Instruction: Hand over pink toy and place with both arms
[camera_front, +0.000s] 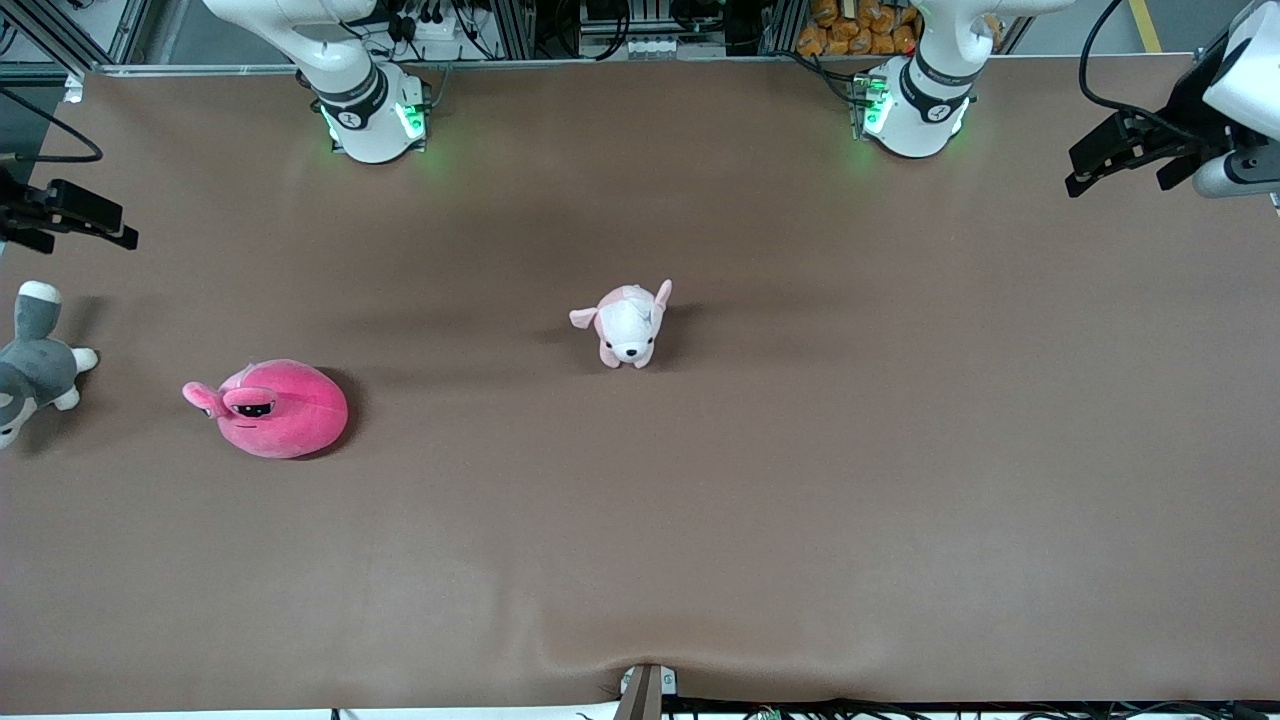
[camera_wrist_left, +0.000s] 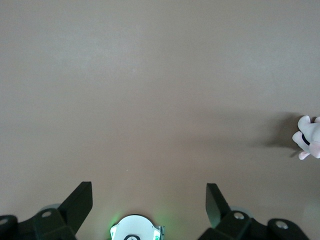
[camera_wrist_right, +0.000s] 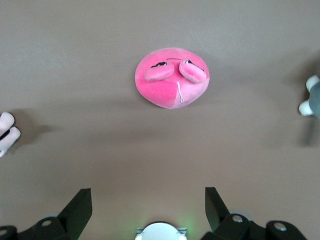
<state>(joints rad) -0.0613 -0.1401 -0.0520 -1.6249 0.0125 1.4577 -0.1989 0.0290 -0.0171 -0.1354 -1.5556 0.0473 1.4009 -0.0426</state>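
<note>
Your front view cuts off the grey-and-white plush (camera_front: 35, 365) at the tabletop's edge on the right arm's end; most of its body, one raised limb, two white paws and part of its face show. The right tool (camera_front: 70, 215) is also half out of that view, a black shape hanging in the air above that same edge. Its wrist view shows both fingers (camera_wrist_right: 77, 210) spread wide, nothing between them.

The pink toy (camera_front: 275, 408) lies on the tabletop near the right arm's end, nearer the front camera than the right arm's base, well apart from the right tool. You see a round, soft, hot-pink blob with two stalk eyes, half-lidded. In the right wrist view it (camera_wrist_right: 171, 77) sits clear of the fingers.

Mid-tabletop stands a small pale pink-and-white puppy plush (camera_front: 630, 325), fuzzy, ears out.

The tabletop (camera_front: 800, 450) is a brown matte sheet, rippled at the front edge.

The left tool (camera_front: 1135, 150) hangs over the edge at the left arm's end, fingers (camera_wrist_left: 80, 202) apart, empty. Only part of the puppy shows in its wrist view.
</note>
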